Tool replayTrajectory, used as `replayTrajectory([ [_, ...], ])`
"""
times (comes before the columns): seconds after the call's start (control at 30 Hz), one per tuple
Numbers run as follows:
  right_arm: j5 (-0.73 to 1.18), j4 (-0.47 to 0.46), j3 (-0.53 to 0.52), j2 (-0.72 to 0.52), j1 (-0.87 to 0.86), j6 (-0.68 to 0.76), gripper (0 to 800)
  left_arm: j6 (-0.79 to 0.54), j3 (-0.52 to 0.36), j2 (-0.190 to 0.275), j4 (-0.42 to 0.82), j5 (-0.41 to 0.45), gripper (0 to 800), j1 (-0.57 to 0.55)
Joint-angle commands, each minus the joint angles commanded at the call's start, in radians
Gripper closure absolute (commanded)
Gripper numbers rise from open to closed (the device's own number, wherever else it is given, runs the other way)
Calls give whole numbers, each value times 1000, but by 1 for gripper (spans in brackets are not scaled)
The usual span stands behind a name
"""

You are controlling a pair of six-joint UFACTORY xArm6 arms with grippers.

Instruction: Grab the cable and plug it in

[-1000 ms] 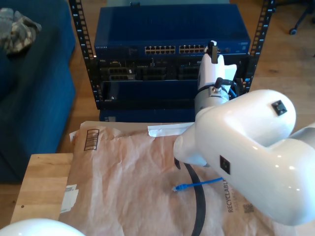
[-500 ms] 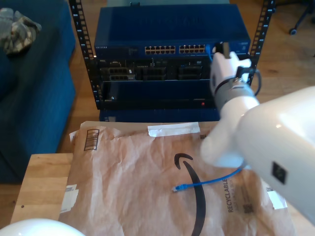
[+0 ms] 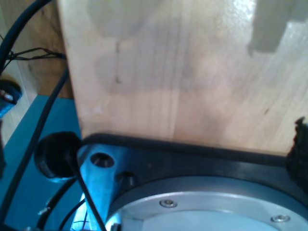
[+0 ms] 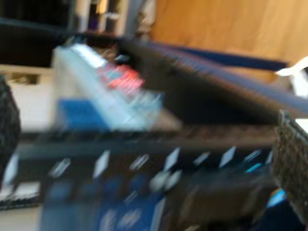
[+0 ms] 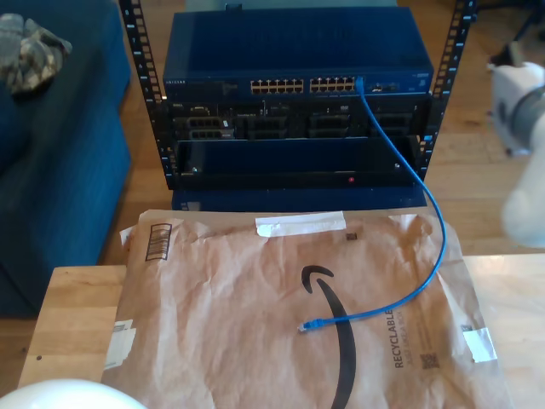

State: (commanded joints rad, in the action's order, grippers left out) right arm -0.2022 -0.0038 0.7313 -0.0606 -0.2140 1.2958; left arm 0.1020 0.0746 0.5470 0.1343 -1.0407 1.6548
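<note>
Gone from in front of the rack is the big white arm [image 5: 521, 128] that blocked it half a second ago; it now sits blurred at the exterior view's right edge, and the whole run of the cable [image 5: 426, 230] lies open to us.

One end of the cable is plugged into a port at the right end of the port row on the blue switch [image 5: 294, 55], the top unit of the rack [image 5: 294, 111]. From there the blue line drops down across the darker units below, swings out toward the exterior view's right, and curves back onto the brown paper mailer [image 5: 221, 324]. Its free plug [image 5: 304, 326] lies flat on the mailer, just beside the black printed curve, near the middle of the paper and well apart from the rack.

The mailer covers most of the wooden table [image 5: 72, 319], leaving bare wood along the table's edge at the exterior view's left. A blue sofa [image 5: 60, 162] stands beyond that side, with a camouflage cloth [image 5: 30, 53] on it.

Our first wrist view looks at pale wood, a metal plate and black wires; our first gripper is wide open. Our second wrist view is badly blurred, with what look like rack units and dark textured finger pads [image 4: 291, 159] at the sides, set wide apart with nothing between them.
</note>
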Motion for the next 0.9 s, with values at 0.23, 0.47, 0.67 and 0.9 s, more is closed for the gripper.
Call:
replayTrajectory([
  [0.23, 315, 2, -32, -149, -250, -173, 8, 0, 0, 0, 0, 2, 0, 0],
  [0.47, 566, 0, -91, -272, -508, -310, 7, 0, 0, 0, 0, 2, 0, 0],
  [0.67, 799, 2, -121, -353, -689, -603, 7, 0, 0, 0, 0, 2, 0, 0],
  [0.9, 1119, 3, -127, -408, -891, -934, 7, 0, 0, 0, 0, 0, 0, 0],
])
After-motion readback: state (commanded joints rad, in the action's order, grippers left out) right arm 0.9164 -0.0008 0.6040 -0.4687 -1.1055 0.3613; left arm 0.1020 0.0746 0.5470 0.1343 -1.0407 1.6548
